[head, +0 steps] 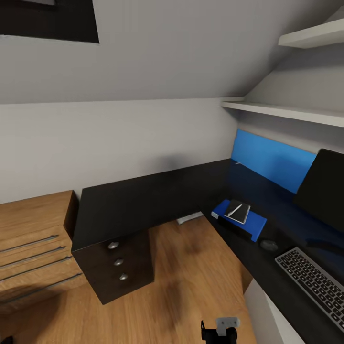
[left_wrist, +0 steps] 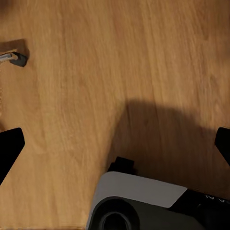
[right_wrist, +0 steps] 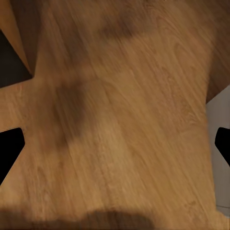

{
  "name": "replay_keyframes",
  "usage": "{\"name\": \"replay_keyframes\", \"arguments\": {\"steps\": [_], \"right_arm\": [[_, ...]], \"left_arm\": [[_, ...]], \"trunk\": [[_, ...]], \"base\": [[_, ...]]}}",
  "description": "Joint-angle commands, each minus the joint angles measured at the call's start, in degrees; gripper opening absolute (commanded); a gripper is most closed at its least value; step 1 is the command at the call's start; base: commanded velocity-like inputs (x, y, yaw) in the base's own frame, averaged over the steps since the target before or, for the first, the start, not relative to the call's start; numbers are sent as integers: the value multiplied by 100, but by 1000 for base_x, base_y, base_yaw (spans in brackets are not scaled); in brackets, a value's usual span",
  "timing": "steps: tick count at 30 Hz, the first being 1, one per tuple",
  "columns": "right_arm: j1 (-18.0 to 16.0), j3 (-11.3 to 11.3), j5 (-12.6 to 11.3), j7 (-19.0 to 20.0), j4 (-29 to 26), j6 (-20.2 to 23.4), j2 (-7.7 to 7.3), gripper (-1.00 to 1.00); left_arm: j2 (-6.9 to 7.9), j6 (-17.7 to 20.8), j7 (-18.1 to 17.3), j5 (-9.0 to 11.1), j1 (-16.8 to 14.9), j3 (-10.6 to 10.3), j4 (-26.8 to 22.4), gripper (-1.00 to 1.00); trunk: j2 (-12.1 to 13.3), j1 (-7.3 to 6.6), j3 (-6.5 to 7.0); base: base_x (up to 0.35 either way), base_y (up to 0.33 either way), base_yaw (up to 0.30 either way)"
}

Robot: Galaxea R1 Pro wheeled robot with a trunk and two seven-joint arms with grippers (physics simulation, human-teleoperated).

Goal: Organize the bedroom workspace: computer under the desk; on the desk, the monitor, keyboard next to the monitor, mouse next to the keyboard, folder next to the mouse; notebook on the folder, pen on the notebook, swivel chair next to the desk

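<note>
1. The desk (head: 157, 198), a black L-shaped surface, is running along the pale wall and turning down the right side in the head view, with its blue back panel (head: 272, 160) standing behind the right wing.
2. The black drawer unit (head: 117, 267) is sitting under the surface's left end, just beside a light wooden cabinet (head: 33, 239).
3. The folder (head: 255, 224) is lying flat on the right wing near the inner corner, bright blue against the black top.
4. The notebook (head: 240, 212) is resting on top of the folder, and the pen (head: 232, 209), a slim pale stick, is lying on the notebook.
5. The mouse (head: 269, 245) is sitting on the surface between the folder and the keyboard (head: 315, 284), close to both.
6. The keyboard is lying flat near the front edge, in front of the monitor (head: 322, 188), which is standing upright by the back panel.
7. White shelves (head: 286, 111) are hanging on the wall above the right wing.
8. The left pincer (left_wrist: 115, 143) is hanging wide open over the wooden floor (left_wrist: 96, 72), holding nothing, with part of the robot's grey and black base (left_wrist: 139, 191) below it.
9. The right pincer (right_wrist: 115, 143) is also spread wide and empty above the floor, its dark fingertips (right_wrist: 9, 146) showing at the picture's edges.
</note>
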Motion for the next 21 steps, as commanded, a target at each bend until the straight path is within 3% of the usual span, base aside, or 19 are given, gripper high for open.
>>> {"name": "replay_keyframes", "arguments": {"steps": [1, 12, 21], "right_arm": [[-2, 49, -15, -41, 1, -6, -1, 100], [-2, 49, -16, -42, 60, -189, 4, 100], [-2, 49, -23, -65, 116, -620, 12, 100]], "left_arm": [[-7, -25, 30, 57, -5, -52, -2, 100], [-32, -25, 28, 54, -5, -54, 0, 100], [-33, -25, 29, 53, -5, -54, 5, 100]], "trunk": [[-4, -1, -6], [-4, -1, -6], [-4, -1, -6]], "base": [[-187, 0, 235], [-278, 0, 264], [-56, 0, 275]]}}
